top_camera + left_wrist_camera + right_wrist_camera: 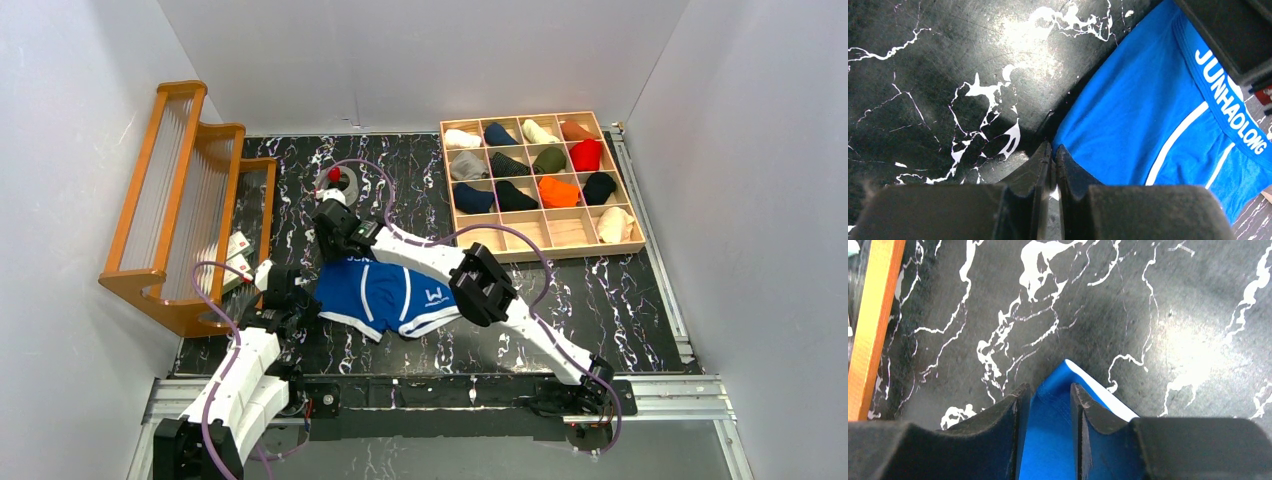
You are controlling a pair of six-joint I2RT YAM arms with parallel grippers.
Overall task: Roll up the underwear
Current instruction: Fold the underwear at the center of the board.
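The royal blue underwear lies spread flat on the black marbled table, its white stripes and lettered waistband showing. My left gripper is at its left edge. There the jaws are pressed together, and the fabric's edge runs right into their tips. My right gripper sits at the far left corner of the garment. Its fingers stand a little apart, with a bunched blue corner with white trim filling the gap between them.
A wooden compartment box at the back right holds several rolled garments, one of them orange. A wooden rack stands along the left side, its edge close to my right gripper. A small red object sits behind the right gripper.
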